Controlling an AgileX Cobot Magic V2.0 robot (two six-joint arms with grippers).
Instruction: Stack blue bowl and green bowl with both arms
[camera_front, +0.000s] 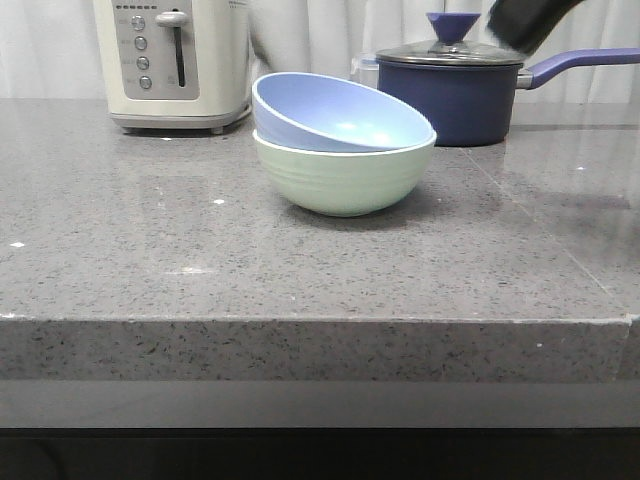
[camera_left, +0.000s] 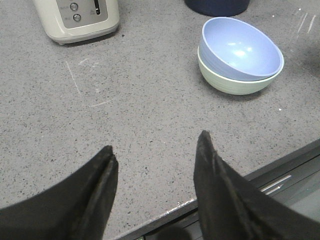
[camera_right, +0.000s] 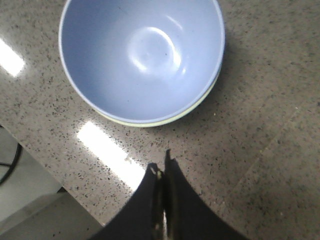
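The blue bowl (camera_front: 335, 112) sits tilted inside the green bowl (camera_front: 340, 178) on the grey counter, in the middle of the front view. The pair also shows in the left wrist view, blue bowl (camera_left: 240, 47) over green bowl (camera_left: 230, 83), and in the right wrist view, where the blue bowl (camera_right: 142, 55) hides all but a sliver of the green bowl's rim (camera_right: 197, 105). My left gripper (camera_left: 156, 147) is open and empty above the counter's front edge, well clear of the bowls. My right gripper (camera_right: 162, 162) is shut and empty, held above the counter beside the bowls.
A cream toaster (camera_front: 175, 60) stands at the back left. A dark navy lidded saucepan (camera_front: 455, 85) stands behind the bowls, handle pointing right. Part of my right arm (camera_front: 530, 20) shows at the top right. The counter's front edge (camera_front: 320, 320) runs across the front view.
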